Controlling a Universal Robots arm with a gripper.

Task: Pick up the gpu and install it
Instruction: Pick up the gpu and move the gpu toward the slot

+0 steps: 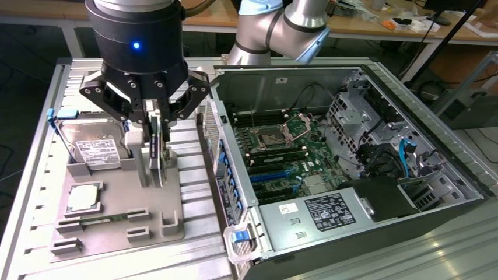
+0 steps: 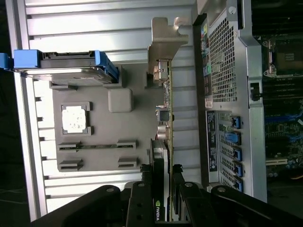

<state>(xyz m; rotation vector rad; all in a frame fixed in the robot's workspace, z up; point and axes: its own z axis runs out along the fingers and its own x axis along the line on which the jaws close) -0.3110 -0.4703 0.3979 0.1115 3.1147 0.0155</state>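
Observation:
The gpu [image 1: 158,156] is held on edge over the grey fixture plate [image 1: 116,230], a thin green card with a black shroud and a silver end bracket. My gripper [image 1: 155,127] comes down from above and is shut on the card's upper edge, one finger on each face. In the wrist view the gpu [image 2: 164,109] runs edge-on away from the gripper [image 2: 161,177], with its bracket [image 2: 163,45] at the far end. Whether the card's lower edge has lifted clear of the plate's holder I cannot tell.
The open computer case [image 1: 404,192] lies to the exterior view's right, its motherboard [image 1: 292,151] exposed and its rear panel [image 2: 227,94] close beside the card. On the plate are a hard drive [image 1: 93,146], a processor [image 1: 84,198] and a memory stick [image 1: 109,219].

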